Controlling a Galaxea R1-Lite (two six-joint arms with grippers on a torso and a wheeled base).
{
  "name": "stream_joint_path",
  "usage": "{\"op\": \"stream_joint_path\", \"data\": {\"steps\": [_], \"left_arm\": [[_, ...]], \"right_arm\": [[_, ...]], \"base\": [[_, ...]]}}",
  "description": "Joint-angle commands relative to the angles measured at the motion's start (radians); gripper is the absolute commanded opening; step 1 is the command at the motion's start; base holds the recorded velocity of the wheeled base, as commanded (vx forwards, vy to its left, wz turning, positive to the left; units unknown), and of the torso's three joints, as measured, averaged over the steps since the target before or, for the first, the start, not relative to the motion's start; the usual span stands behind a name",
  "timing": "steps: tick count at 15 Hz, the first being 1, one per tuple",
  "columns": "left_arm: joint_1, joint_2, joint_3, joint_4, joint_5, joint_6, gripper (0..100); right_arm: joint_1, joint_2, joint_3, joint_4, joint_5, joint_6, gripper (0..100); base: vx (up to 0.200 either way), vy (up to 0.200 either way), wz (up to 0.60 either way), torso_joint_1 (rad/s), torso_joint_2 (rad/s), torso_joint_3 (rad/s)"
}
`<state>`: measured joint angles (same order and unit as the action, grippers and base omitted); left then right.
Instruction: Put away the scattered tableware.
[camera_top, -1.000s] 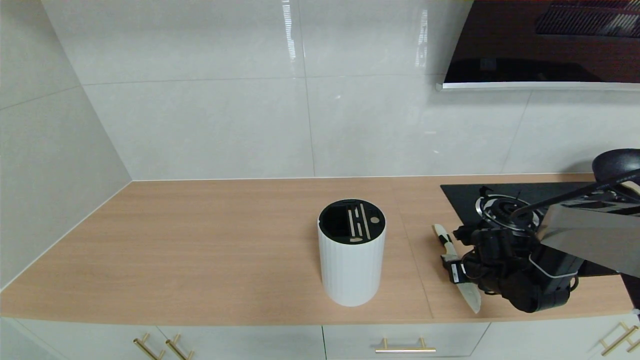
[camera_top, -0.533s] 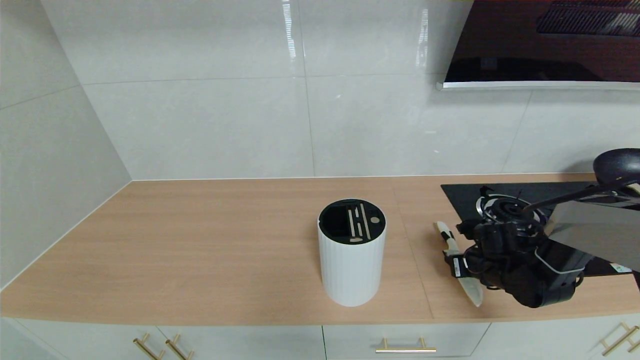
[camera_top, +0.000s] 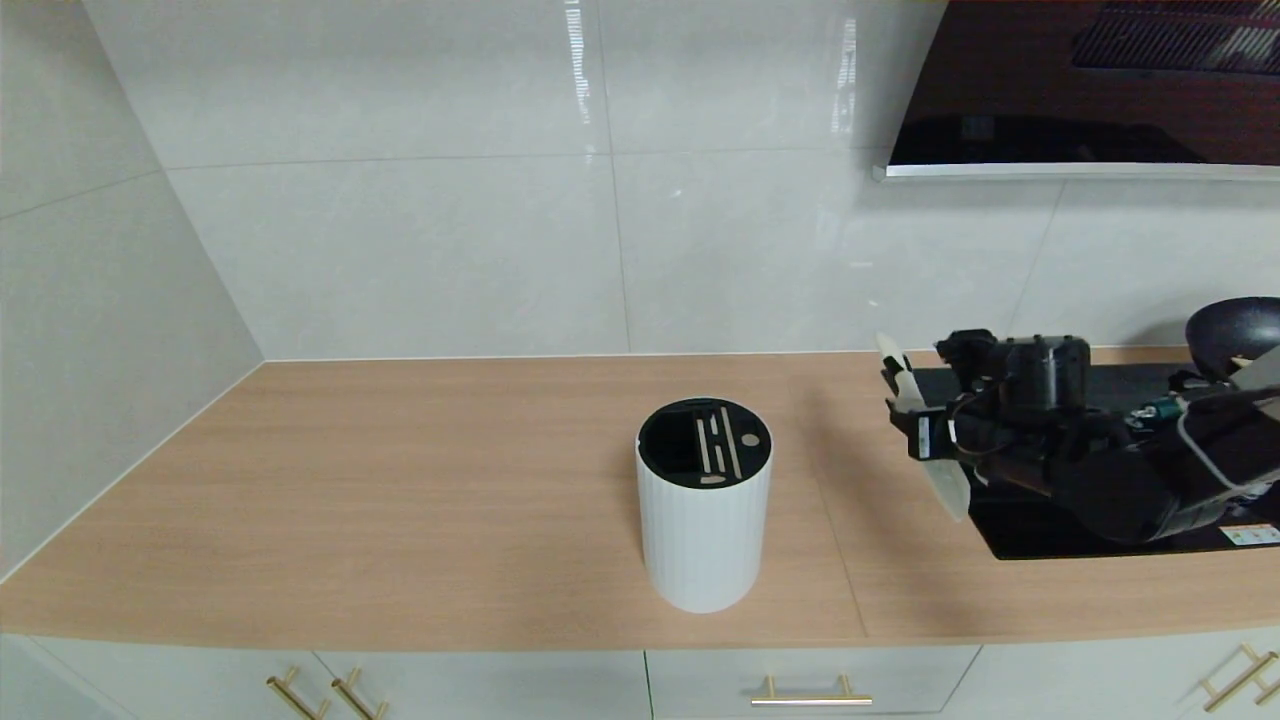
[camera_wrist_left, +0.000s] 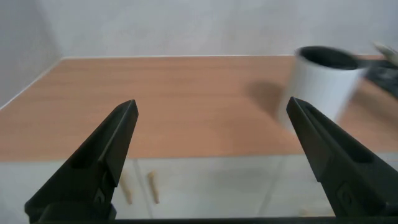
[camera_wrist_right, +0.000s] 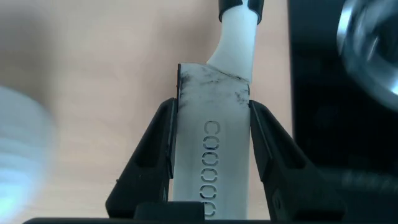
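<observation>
As the right tool (camera_top: 922, 432) sat clamped mid-blade on the white ceramic knife (camera_top: 952, 487), a slip might have spoiled entry into the white ribbed cylindrical holder (camera_top: 705, 530).

The right gripper (camera_top: 922, 432) has risen from the countertop (camera_top: 450, 480), carrying the knife (camera_top: 948, 483) with it. The knife lay flat on the wood before and is now held in the air.

Matte black arm (camera_top: 1110, 485), tapered black fingers (camera_wrist_left: 93, 165)
</observation>
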<state>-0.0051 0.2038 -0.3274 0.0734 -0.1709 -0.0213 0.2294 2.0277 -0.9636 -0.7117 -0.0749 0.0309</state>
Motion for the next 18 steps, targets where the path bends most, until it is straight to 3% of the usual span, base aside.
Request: {"op": "stream_joint_path", "data": {"steps": [1,2,3,5,7,9,10,11,12,13,15,18], "left_arm": [[-0.007,0.451,-0.285,0.023,-0.265,0.026,100],[-0.024,0.566,-0.348,0.023,-0.314,0.030,100],[-0.098,0.733,-0.450,0.009,-0.322,0.014,100],[-0.133,0.896,-0.516,-0.106,-0.318,-0.005,100],[-0.202,1.010,-0.512,-0.293,-0.263,-0.008,100],[-0.246,1.091,-0.509,-0.394,-0.190,-0.014,100],[-0.312,1.164,-0.512,-0.446,-0.130,-0.089,100],[-0.360,1.192,-0.512,-0.478,-0.113,-0.157,100],[-0.360,1.192,-0.512,-0.478,-0.113,-0.157,100],[-0.463,1.249,-0.510,-0.601,-0.114,-0.394,100],[-0.500,1.296,-0.507,-0.669,-0.134,-0.502,100],[-0.544,1.373,-0.487,-0.705,-0.142,-0.503,100]], "right_arm": [[0.074,-0.184,-0.096,0.089,-0.005,0.003,0],[0.105,-0.214,-0.098,0.109,-0.009,0.004,0],[0.159,-0.245,-0.078,0.112,-0.042,0.024,0],[0.217,-0.280,-0.061,0.110,-0.100,0.037,0],[0.251,-0.334,-0.043,0.118,-0.100,0.037,0],[0.289,-0.354,-0.033,0.118,-0.105,0.037,0],[0.341,-0.374,-0.004,0.118,-0.105,0.037,0],[0.367,-0.382,0.008,0.118,-0.105,0.035,0],[0.367,-0.382,0.008,0.118,-0.105,0.035,0],[0.470,-0.397,0.028,0.117,-0.129,0.037,0],[0.545,-0.391,0.032,0.113,-0.174,0.043,0],[0.643,-0.368,0.057,0.107,-0.178,0.084,0]], "base": [[0.000,0.000,0.00,0.000,0.00,0.000],[0.000,0.000,0.00,0.000,0.00,0.000],[0.000,0.000,0.00,0.000,0.00,0.000],[0.000,0.000,0.00,0.000,0.00,0.000],[0.000,0.000,0.00,0.000,0.00,0.000],[0.000,0.000,0.00,0.000,0.00,0.000],[0.000,0.000,0.00,0.000,0.00,0.000],[0.000,0.000,0.00,0.000,0.00,0.000],[0.000,0.000,0.00,0.000,0.00,0.000],[0.000,0.000,0.00,0.000,0.00,0.000],[0.000,0.000,0.00,0.000,0.00,0.000],[0.000,0.000,0.00,0.000,0.00,0.000]]}}
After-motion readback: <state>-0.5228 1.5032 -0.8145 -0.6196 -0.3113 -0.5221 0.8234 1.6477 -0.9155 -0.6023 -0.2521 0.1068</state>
